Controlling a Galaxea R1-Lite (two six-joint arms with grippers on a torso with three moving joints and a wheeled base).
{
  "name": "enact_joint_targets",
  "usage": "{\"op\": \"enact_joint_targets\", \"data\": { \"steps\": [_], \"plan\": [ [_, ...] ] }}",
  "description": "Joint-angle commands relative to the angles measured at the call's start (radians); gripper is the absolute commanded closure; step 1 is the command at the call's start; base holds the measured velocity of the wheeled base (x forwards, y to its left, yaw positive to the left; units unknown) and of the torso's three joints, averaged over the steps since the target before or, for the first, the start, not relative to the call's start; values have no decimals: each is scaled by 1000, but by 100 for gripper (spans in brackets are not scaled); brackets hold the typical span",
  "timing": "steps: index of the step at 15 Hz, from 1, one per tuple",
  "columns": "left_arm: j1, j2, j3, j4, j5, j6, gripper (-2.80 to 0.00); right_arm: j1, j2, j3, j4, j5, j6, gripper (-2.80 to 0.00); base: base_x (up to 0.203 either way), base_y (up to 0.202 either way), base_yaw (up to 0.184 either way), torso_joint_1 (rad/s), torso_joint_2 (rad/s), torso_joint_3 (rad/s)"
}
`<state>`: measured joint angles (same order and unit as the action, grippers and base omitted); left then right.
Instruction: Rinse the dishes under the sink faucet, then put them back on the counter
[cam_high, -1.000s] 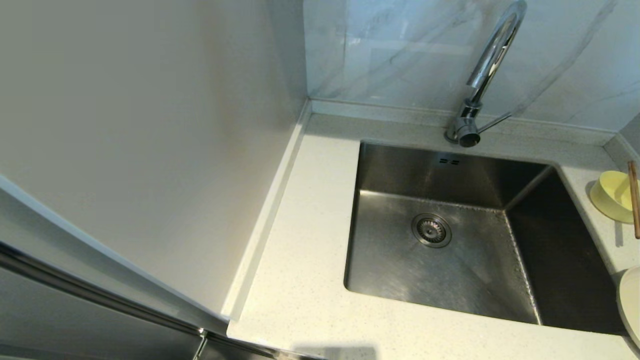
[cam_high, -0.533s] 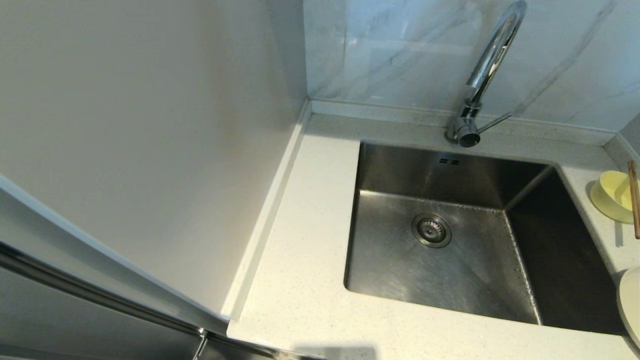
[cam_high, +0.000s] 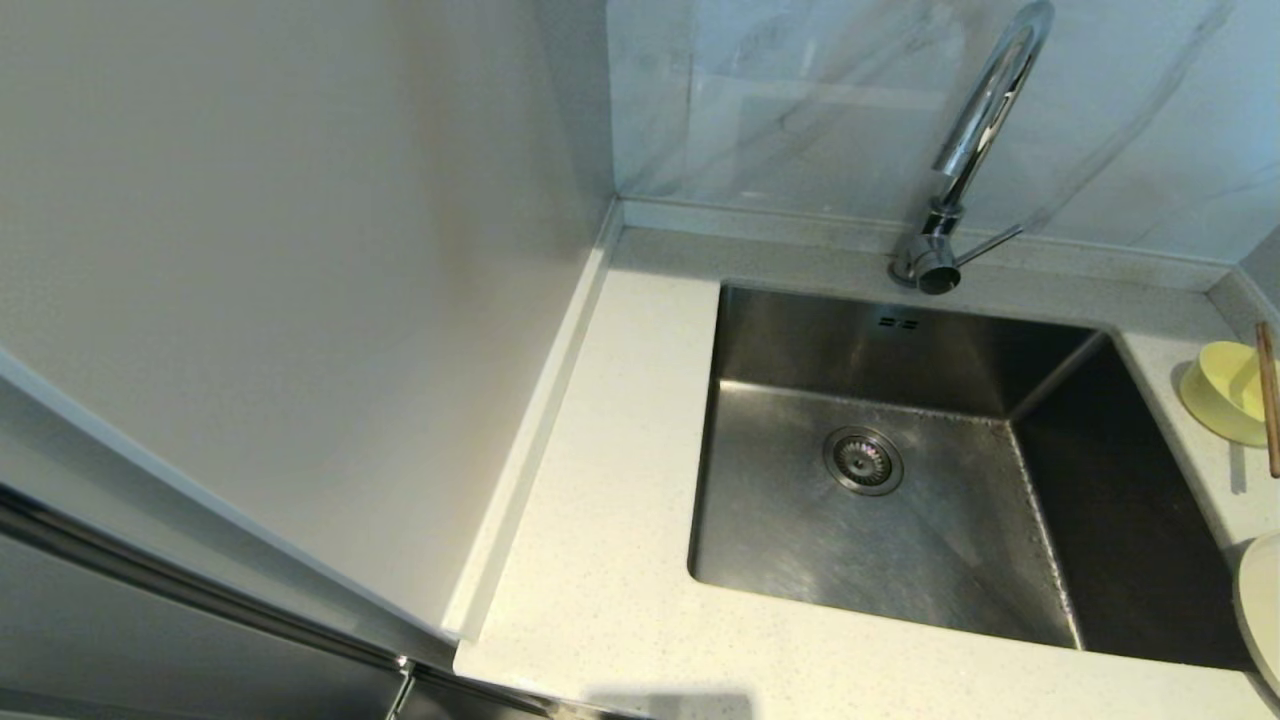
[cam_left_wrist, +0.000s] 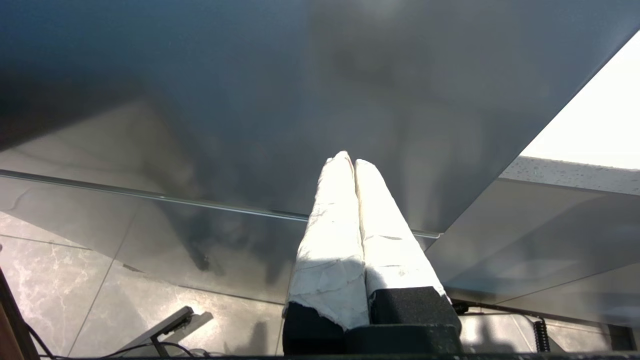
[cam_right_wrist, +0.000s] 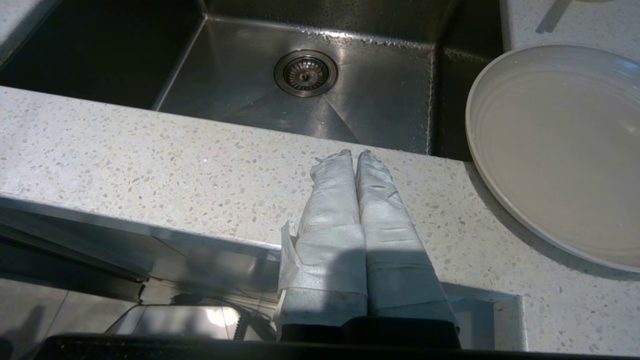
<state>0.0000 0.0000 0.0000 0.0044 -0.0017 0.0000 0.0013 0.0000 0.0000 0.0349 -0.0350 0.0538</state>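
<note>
The steel sink (cam_high: 800, 540) sits in the speckled counter (cam_high: 610, 480), drain strainer (cam_high: 863, 460) at its middle. The chrome gooseneck faucet (cam_high: 975, 130) rises behind it, no water running. At the far right, the pale yellow bowl (cam_high: 1225, 392) stands on the counter with brown chopsticks (cam_high: 1268, 400) across it; the white plate (cam_high: 1262, 610) lies nearer the front. Neither gripper shows in the head view. My right gripper (cam_right_wrist: 354, 153) is shut and empty, low at the counter's front edge beside the white plate (cam_right_wrist: 555, 145). My left gripper (cam_left_wrist: 349, 159) is shut, empty, before a grey cabinet front.
A tall pale panel (cam_high: 300, 300) walls off the counter's left side. Grey-veined marble tiles (cam_high: 800, 100) stand behind the faucet. A raised back edge (cam_high: 760, 222) runs along the counter's rear. The floor (cam_left_wrist: 60, 280) below the left gripper is tiled.
</note>
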Motion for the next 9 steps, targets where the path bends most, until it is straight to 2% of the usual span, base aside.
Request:
{"op": "enact_joint_targets", "data": {
  "steps": [1, 9],
  "plan": [
    [0, 0, 0, 0, 0, 0, 0, 0, 2, 2, 0, 0, 0, 0, 0, 0, 0, 0, 0, 0],
    [0, 0, 0, 0, 0, 0, 0, 0, 2, 2, 0, 0, 2, 0, 0, 0, 0, 0, 0, 0]
  ]
}}
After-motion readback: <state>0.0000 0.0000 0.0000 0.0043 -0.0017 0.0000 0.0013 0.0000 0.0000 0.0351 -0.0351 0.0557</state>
